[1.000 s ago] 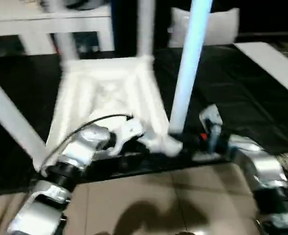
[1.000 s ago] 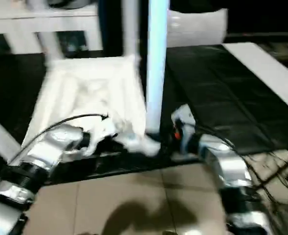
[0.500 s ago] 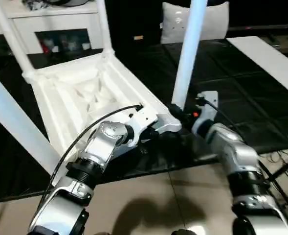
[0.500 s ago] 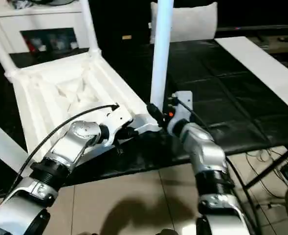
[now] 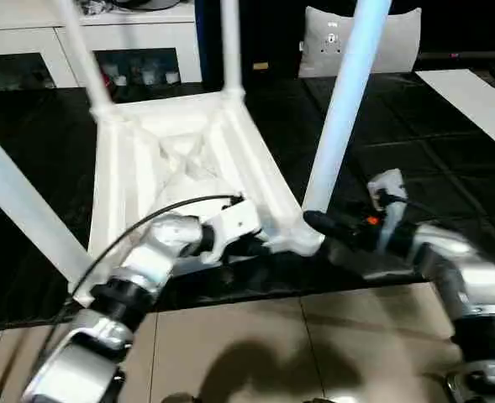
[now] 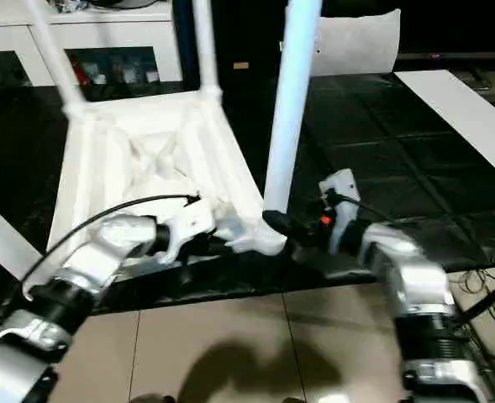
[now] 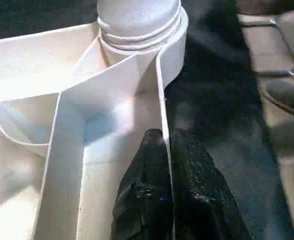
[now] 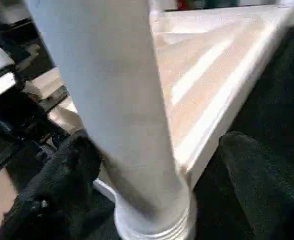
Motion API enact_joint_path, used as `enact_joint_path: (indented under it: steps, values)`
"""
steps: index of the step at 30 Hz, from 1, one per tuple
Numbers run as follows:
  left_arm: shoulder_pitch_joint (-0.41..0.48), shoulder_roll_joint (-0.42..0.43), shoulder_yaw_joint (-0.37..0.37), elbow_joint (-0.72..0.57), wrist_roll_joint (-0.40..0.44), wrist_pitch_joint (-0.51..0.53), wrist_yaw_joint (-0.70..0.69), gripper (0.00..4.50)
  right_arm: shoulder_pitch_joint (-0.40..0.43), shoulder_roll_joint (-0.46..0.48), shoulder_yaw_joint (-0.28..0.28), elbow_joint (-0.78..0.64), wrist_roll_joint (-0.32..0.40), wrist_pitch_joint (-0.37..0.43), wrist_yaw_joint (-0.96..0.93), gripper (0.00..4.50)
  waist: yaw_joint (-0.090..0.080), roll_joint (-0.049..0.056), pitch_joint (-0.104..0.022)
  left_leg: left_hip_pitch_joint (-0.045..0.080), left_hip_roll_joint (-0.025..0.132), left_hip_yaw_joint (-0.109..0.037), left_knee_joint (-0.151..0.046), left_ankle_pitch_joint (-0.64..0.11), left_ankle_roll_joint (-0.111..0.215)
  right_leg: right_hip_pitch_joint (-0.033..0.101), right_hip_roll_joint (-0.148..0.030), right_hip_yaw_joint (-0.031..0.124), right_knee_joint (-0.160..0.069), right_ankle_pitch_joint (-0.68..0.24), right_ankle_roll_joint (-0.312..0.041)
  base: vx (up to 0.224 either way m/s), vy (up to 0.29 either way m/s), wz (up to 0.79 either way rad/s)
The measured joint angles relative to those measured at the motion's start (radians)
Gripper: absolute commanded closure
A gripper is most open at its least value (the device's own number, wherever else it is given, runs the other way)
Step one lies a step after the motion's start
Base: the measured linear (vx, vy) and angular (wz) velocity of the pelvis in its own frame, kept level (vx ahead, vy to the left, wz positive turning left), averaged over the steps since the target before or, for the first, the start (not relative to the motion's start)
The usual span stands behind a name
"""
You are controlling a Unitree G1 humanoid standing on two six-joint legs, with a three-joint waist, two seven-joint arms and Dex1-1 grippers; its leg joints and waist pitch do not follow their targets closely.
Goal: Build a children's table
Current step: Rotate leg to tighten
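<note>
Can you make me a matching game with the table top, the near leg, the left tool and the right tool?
Things:
1. table top
2. near leg
3. left tool
4. right tool

States:
A. fingers spread wide on either side of the leg's base
B. standing up from the near corner socket
C. pinched shut on the top's thin edge wall
D. lying upside down on the dark mat, ribs showing

Pairs: 1-D, 2-B, 3-C, 4-A
</note>
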Motion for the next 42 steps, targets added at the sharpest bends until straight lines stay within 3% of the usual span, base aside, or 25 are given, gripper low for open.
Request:
enact_joint_path:
  steps: [4,5,8,16,18,20,24,25,33,36,39,42]
  values:
    - [0.002,0.025,-0.014,0.001,-0.009,-0.043,-0.062,4.5,0.001,-0.05,0.036,-0.014,-0.003,-0.021,0.093,0.09,0.006,0.0,0.0,-0.001,0.0,0.0,0.001,0.0,0.0,0.001,0.0,0.0,0.0,0.0,0.0,0.0,0.0,0.0]
    - [0.002,0.03,-0.017,0.004,-0.01,-0.06,-0.079,4.5,0.004,-0.065,0.045,-0.014,-0.004,-0.023,0.127,0.42,0.009,0.0,0.0,-0.001,0.0,0.0,0.001,0.0,0.0,0.001,0.0,0.0,0.0,0.0,0.0,0.0,0.0,0.0]
    - [0.002,0.048,-0.027,0.012,-0.015,-0.104,-0.124,4.5,0.009,-0.089,0.08,-0.014,-0.004,-0.023,0.208,0.51,0.013,0.0,0.0,0.0,0.001,0.0,0.001,0.0,0.0,0.0,0.0,0.0,0.0,0.0,0.0,0.0,0.0,0.0]
    - [0.0,0.068,-0.055,0.013,-0.028,-0.164,-0.22,4.5,0.009,-0.1,0.16,-0.012,-0.004,-0.028,0.312,1.3,0.028,0.0,0.0,0.0,0.001,0.001,0.003,0.0,0.0,0.002,0.0,0.0,0.001,0.0,0.0,0.0,0.0,0.0]
    - [-0.001,0.067,-0.055,0.013,-0.028,-0.164,-0.224,4.5,0.009,-0.096,0.163,-0.009,-0.005,-0.036,0.322,1.34,0.028,0.0,0.0,0.001,0.001,0.001,0.003,0.0,0.0,0.002,0.0,0.0,0.001,0.0,0.0,0.0,0.0,0.0]
    - [-0.001,0.065,-0.055,0.013,-0.028,-0.164,-0.225,4.5,0.009,-0.09,0.163,-0.003,-0.007,-0.04,0.325,1.67,0.027,0.0,0.0,0.001,0.001,0.001,0.003,0.0,0.0,0.002,0.0,0.0,0.001,0.0,0.0,0.0,0.0,0.0]
    - [-0.001,0.063,-0.055,0.013,-0.028,-0.165,-0.228,4.5,0.009,-0.089,0.178,0.0,-0.006,-0.038,0.342,1.77,0.027,0.0,0.0,0.001,0.001,0.001,0.003,0.0,0.0,0.002,0.0,0.0,0.001,0.0,0.0,0.0,0.0,0.0]
    - [-0.001,0.063,-0.055,0.013,-0.029,-0.166,-0.229,4.5,0.009,-0.089,0.181,0.0,-0.004,-0.037,0.343,2.15,0.028,0.0,0.0,0.001,0.001,0.001,0.003,0.0,0.0,0.002,0.0,0.0,0.001,0.0,0.0,0.0,0.0,0.0]
    - [0.002,0.058,-0.043,0.013,-0.054,-0.126,-0.236,4.5,0.009,-0.081,0.179,-0.003,-0.006,-0.04,0.329,2.38,0.025,0.0,0.0,0.001,0.001,0.001,0.003,0.0,0.0,0.002,0.0,0.0,0.002,0.0,0.0,0.0,0.0,0.0]
    - [0.014,0.051,-0.004,0.007,-0.056,-0.047,-0.201,4.5,0.009,-0.012,0.154,0.005,-0.018,-0.037,0.232,2.38,0.014,-0.001,0.0,0.004,0.001,0.001,0.003,0.0,0.0,0.003,0.0,0.001,0.004,0.0,-0.001,0.0,0.0,0.0]
    - [0.015,0.039,0.028,0.006,-0.054,0.039,-0.124,4.5,-0.008,0.07,0.118,0.035,-0.039,-0.036,0.073,2.41,-0.024,-0.001,0.0,0.005,0.001,0.001,0.003,0.0,-0.001,0.001,0.0,0.001,0.003,-0.003,0.005,0.0,0.0,0.0]
    - [0.003,-0.03,0.066,0.008,-0.022,0.147,0.049,4.5,-0.073,0.18,0.062,0.121,-0.083,-0.029,-0.172,2.43,-0.062,-0.002,0.0,0.004,0.001,0.0,0.005,0.001,-0.001,-0.001,0.0,0.001,0.002,-0.003,0.005,0.0,0.0,0.0]
